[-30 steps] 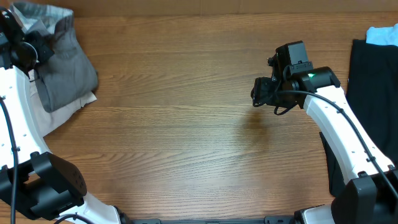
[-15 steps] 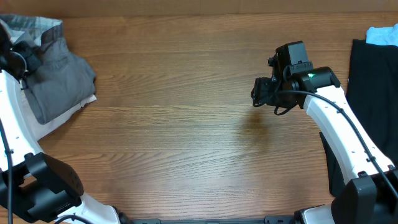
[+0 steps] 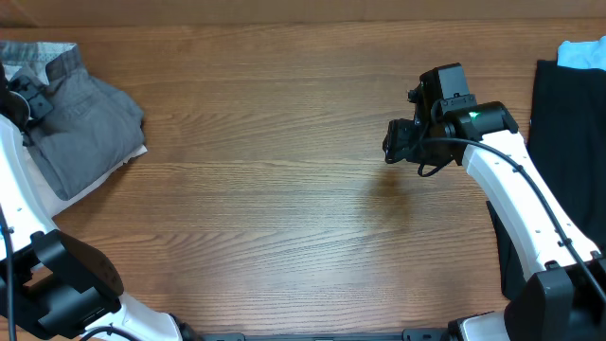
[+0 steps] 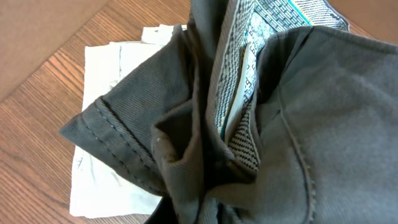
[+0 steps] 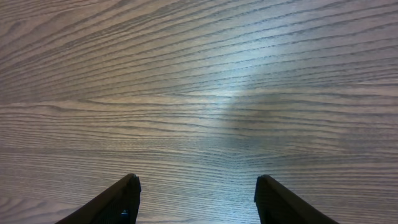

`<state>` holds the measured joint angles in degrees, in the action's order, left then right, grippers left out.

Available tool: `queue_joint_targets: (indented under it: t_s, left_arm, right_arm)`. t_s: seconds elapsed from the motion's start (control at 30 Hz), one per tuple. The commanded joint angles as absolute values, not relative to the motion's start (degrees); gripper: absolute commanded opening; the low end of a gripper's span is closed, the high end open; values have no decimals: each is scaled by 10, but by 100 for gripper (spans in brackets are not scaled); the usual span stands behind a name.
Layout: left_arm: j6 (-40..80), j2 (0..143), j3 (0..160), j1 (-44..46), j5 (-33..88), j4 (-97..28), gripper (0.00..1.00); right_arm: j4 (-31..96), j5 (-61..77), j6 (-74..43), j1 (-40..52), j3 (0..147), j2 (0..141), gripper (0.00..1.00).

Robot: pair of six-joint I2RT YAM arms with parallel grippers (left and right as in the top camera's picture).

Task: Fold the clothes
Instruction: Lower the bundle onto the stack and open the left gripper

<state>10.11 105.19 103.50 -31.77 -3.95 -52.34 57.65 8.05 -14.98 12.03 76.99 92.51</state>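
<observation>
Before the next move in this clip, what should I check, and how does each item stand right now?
1. Left gripper holds the grey shorts: ok; fabric fills the left wrist view and the fingers are closed on it.
2. Shorts lie flat for folding: not ok; bunched, with the waistband lining exposed.
3. Shorts separate from the cream garment: not ok; they lie on it.
4. Right gripper free: ok; open above the table, holding nothing.
5. Black garment away from the shorts: ok; it lies at the far right edge.
</observation>
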Motion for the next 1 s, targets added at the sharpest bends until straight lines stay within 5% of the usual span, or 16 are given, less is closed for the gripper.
queue_joint_targets:
  t_s: [0.0,0.97]
  left_arm:
    - [95,1057,1035,-330,-78,-521,4]
    - [125,1181,1033,-368,-110,-526,4]
  right_arm:
    - [574,75,-148,122,781,917,63]
    - [576,76,-149,122,781,917,64]
